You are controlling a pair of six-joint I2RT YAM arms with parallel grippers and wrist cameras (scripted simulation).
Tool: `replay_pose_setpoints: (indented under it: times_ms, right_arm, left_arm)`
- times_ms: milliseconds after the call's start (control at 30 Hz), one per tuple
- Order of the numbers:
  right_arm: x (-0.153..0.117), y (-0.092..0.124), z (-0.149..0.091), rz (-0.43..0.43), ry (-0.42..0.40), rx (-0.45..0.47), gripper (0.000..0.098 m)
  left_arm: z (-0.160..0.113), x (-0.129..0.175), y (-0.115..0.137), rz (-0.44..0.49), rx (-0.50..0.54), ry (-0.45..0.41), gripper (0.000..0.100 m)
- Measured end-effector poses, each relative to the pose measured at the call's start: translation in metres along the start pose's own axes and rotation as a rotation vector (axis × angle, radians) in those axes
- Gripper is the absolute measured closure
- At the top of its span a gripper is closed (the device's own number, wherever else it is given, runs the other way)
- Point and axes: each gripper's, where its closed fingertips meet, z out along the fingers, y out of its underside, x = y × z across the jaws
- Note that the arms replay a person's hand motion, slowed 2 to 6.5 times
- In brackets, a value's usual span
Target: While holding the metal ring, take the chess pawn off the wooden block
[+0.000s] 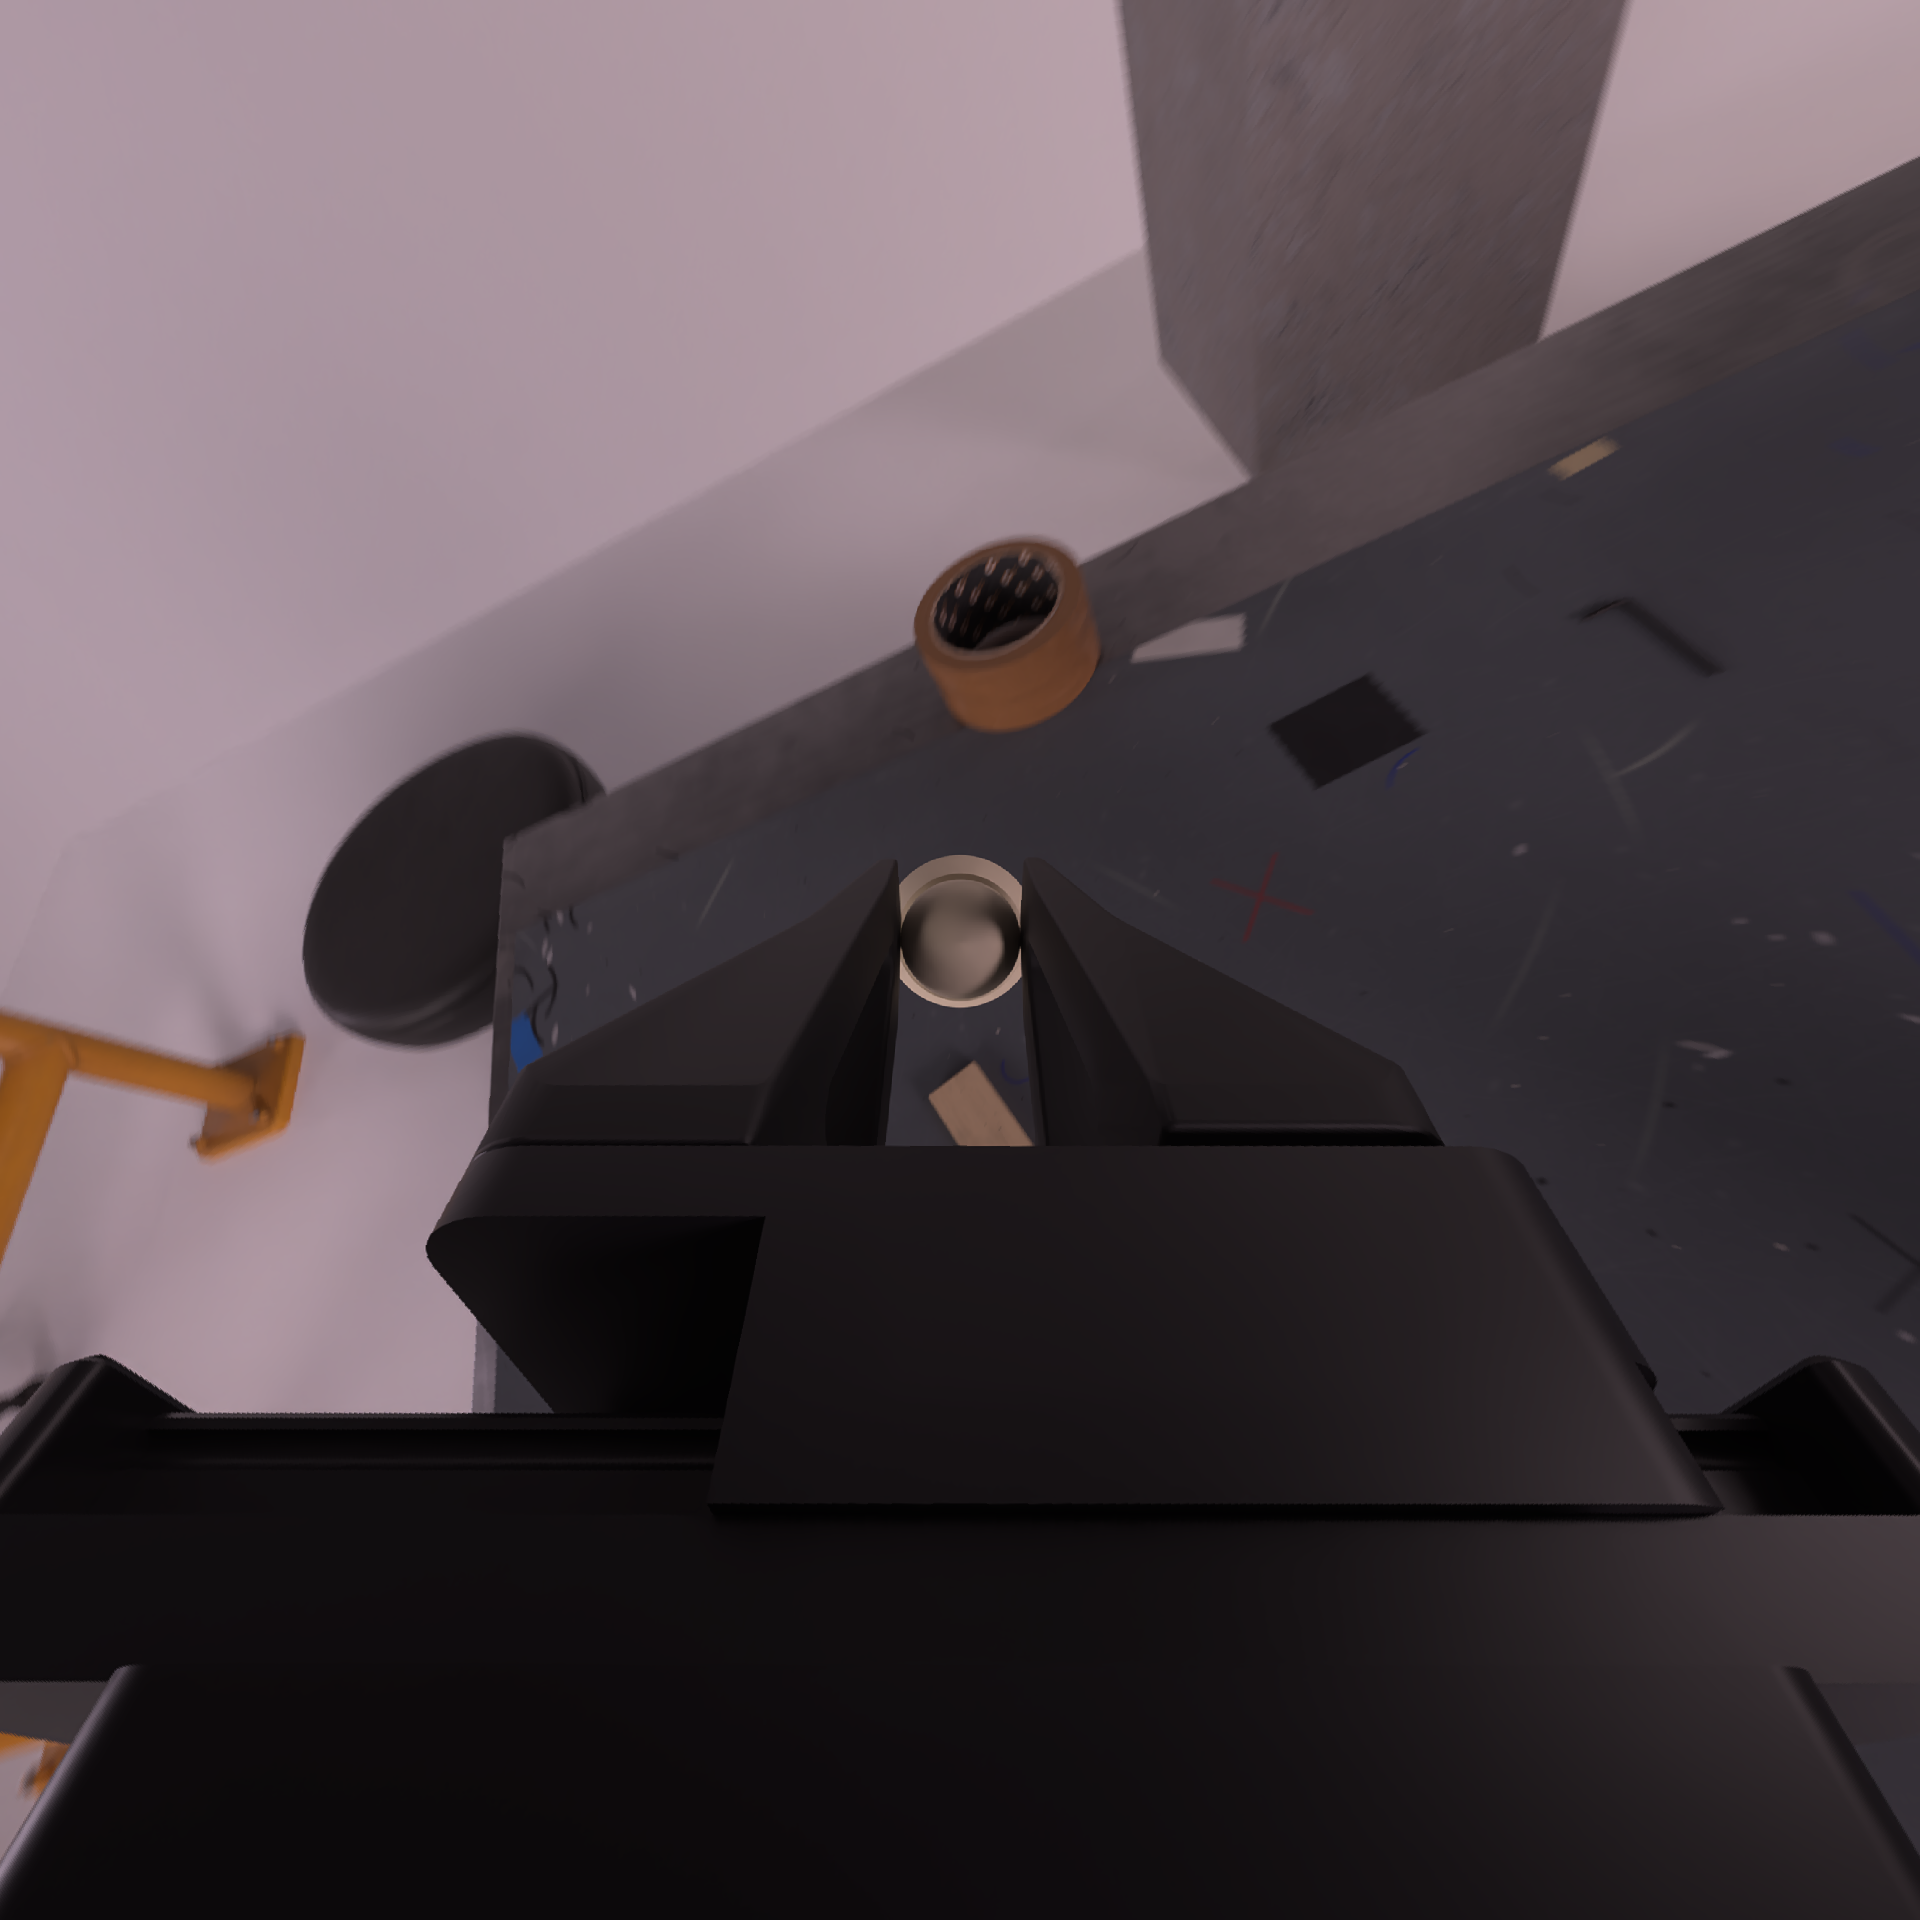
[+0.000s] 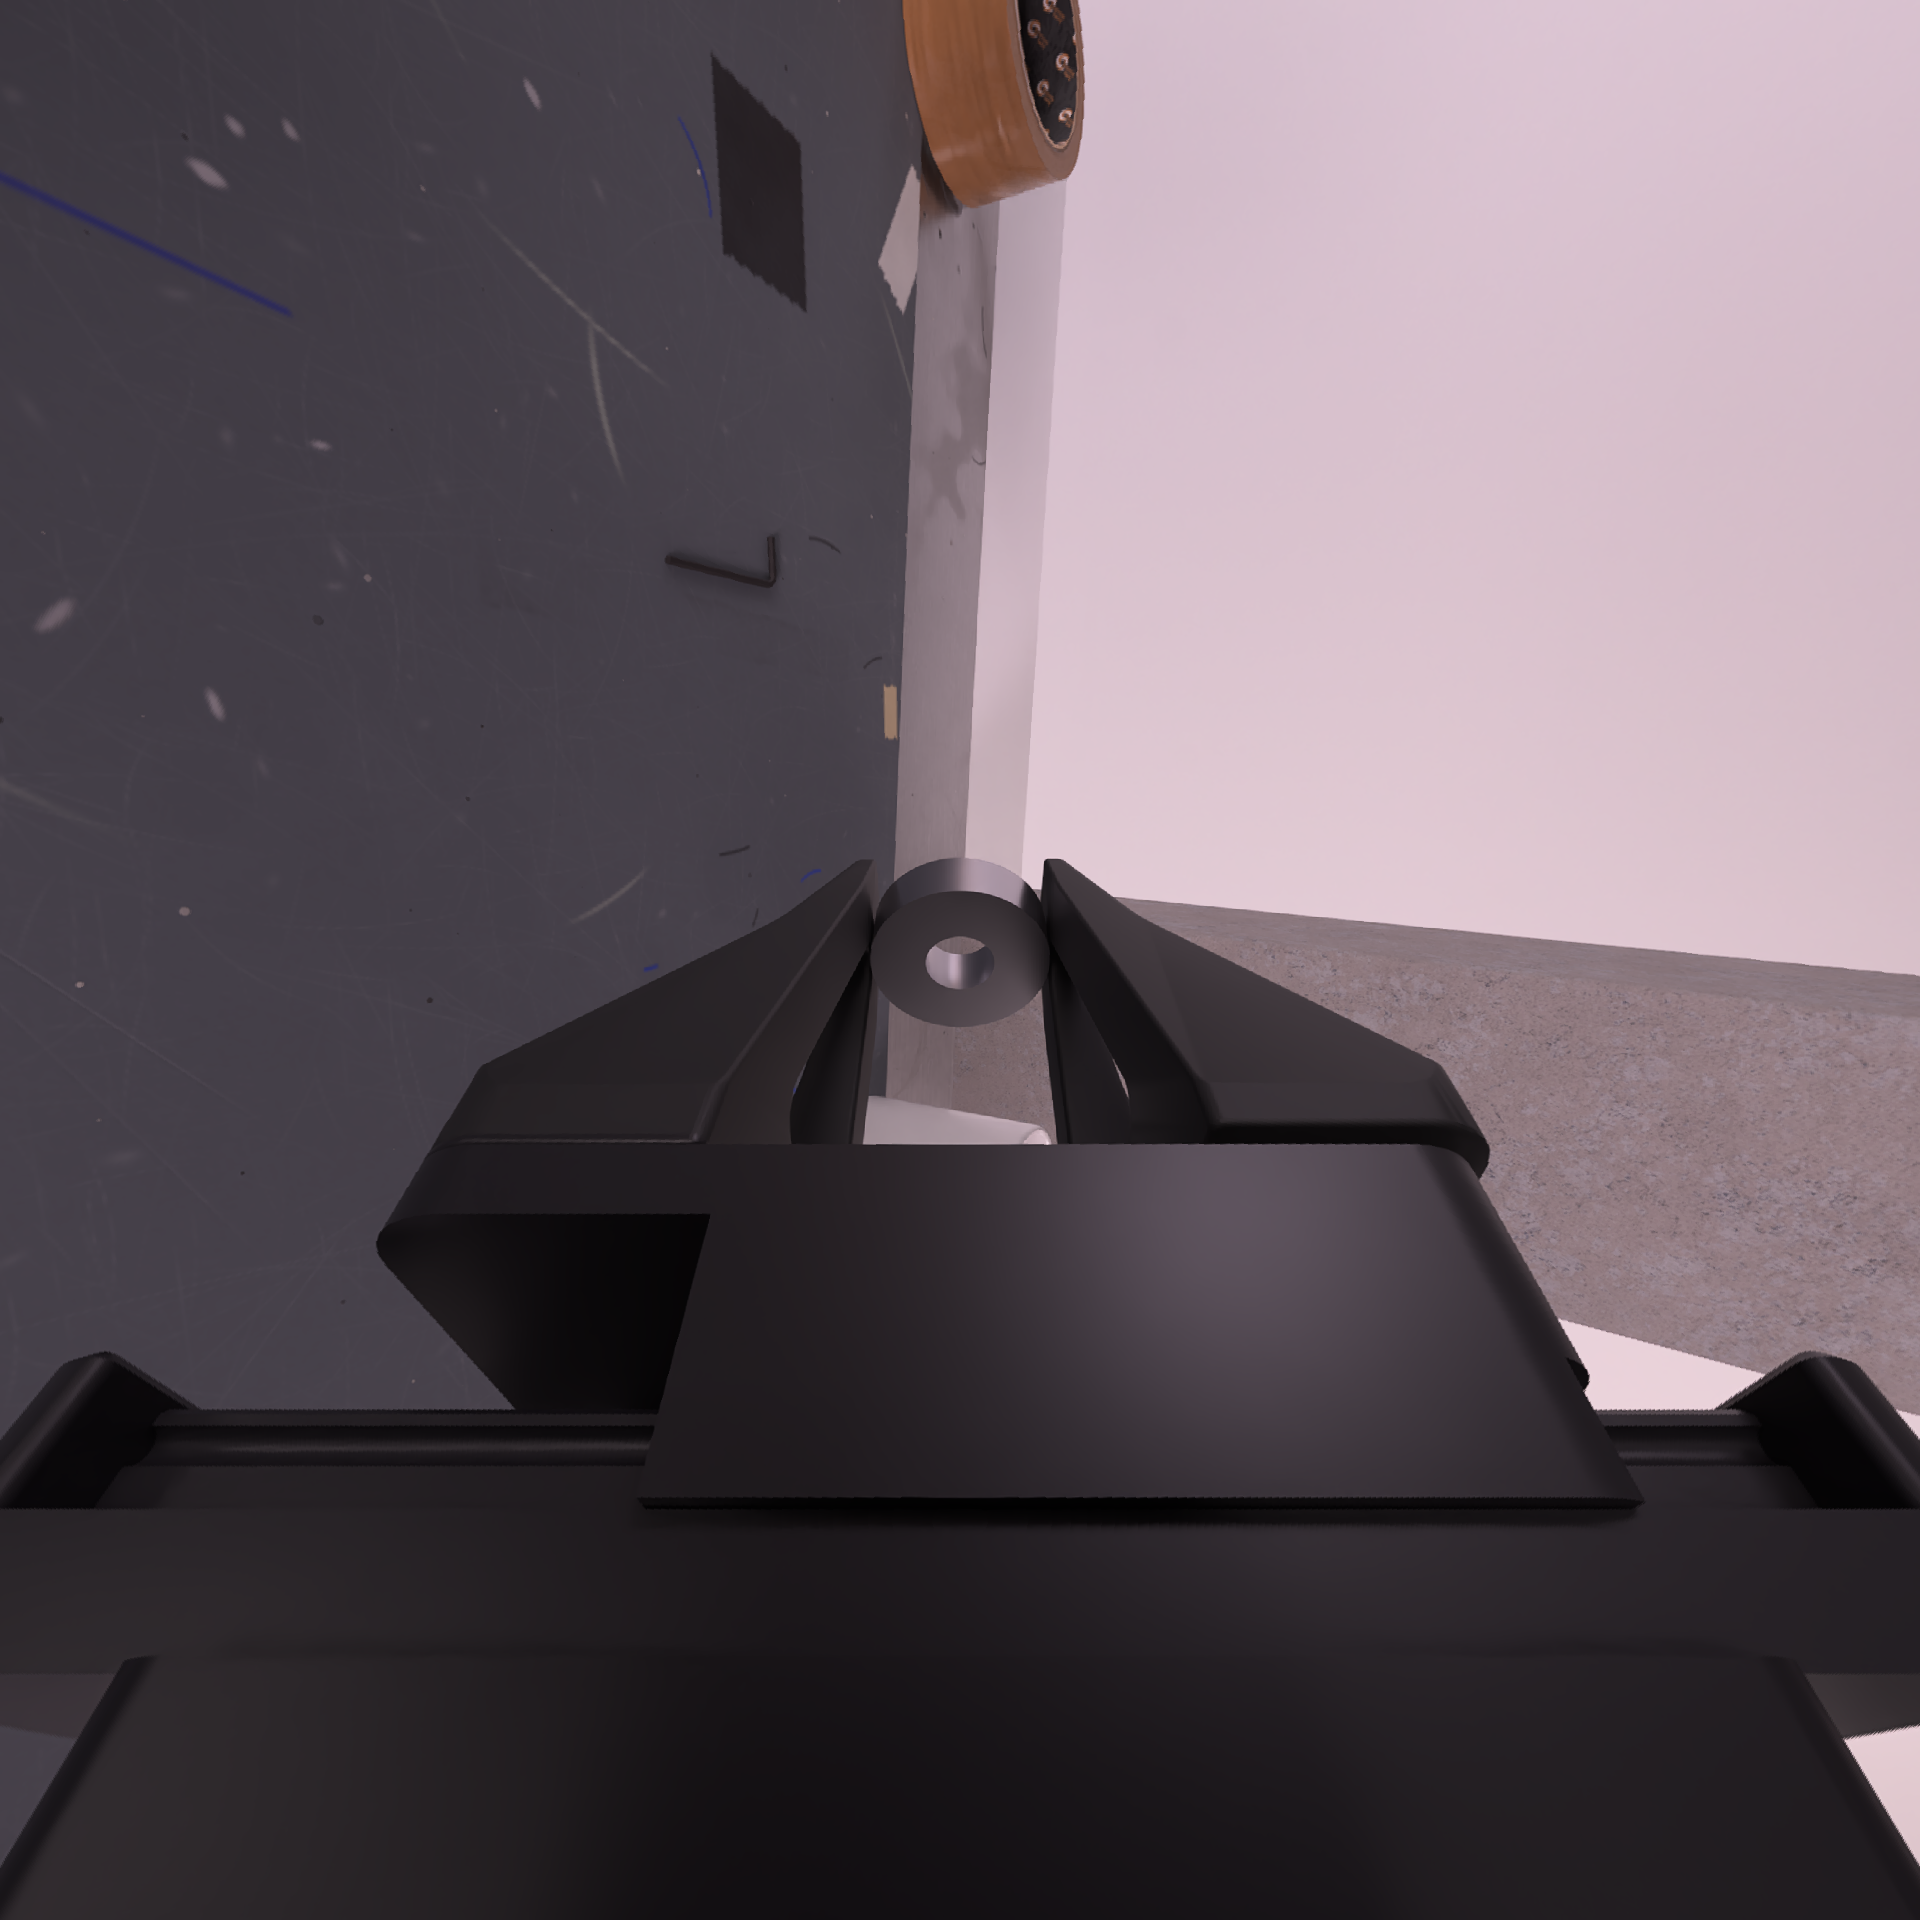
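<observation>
Left gripper (image 1: 958, 925) clamped on the chess pawn (image 1: 958, 937) — round head seen end-on, pale base rim behind it, long axis straight along the fingers. Wooden block (image 1: 979, 1108) down at 6 o'clock from the pawn, glimpsed low between the jaws, apparently clear of the piece, though contact impossible to rule out from this angle. Right gripper (image 2: 956, 951) pinching the metal ring (image 2: 956, 961) by its outer wall, bore facing the camera, held above the dark table (image 2: 416, 623). Brown tape roll (image 1: 1006, 634) off at 12 o'clock, well apart. Looks like lift nearly done — next, carrying the pawn sideways away from the block, ring kept tight.
</observation>
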Motion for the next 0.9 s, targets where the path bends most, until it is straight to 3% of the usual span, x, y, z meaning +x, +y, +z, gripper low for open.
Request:
replay_pose_setpoints:
  times_ms: [267,500,700,900]
  right_arm:
    - [0.004,-0.001,-0.005,-0.004,0.014,-0.003,0.0718]
    - [0.006,-0.001,-0.008,-0.006,0.022,-0.004,0.0718]
    - [0.009,0.0,-0.011,-0.004,0.035,-0.004,0.0718]
    - [0.011,0.004,-0.011,0.0,0.043,-0.009,0.0718]
  left_arm:
    - [-0.071,0.037,-0.063,0.087,0.237,0.183,0.081]
    - [-0.113,0.087,-0.086,0.163,0.372,0.431,0.081]
    - [-0.1,0.127,-0.07,0.216,0.301,0.566,0.081]
    - [-0.057,0.173,-0.024,0.259,0.146,0.672,0.081]
